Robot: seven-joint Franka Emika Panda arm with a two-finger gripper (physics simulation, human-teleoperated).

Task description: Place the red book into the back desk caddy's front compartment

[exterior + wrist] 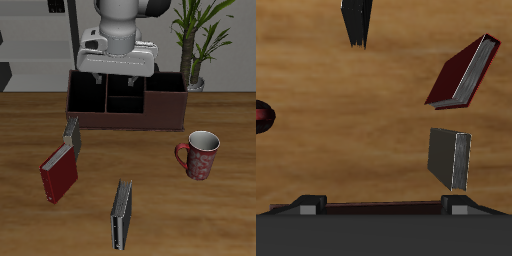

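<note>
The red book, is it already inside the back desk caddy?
No, the red book stands on the table in front of the back desk caddy, beside a grey book.

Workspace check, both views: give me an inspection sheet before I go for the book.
Surface: wooden table, bare between items.
Job's things: red book stands on edge near the front, leaning against a grey-black book; back desk caddy at the rear, front compartment looks empty.
Clutter: second grey-black book; red patterned mug.
Tool: tool above the caddy; jaw state unclear.
Cables: nothing seen.
Surroundings: potted plant behind the caddy.
</note>
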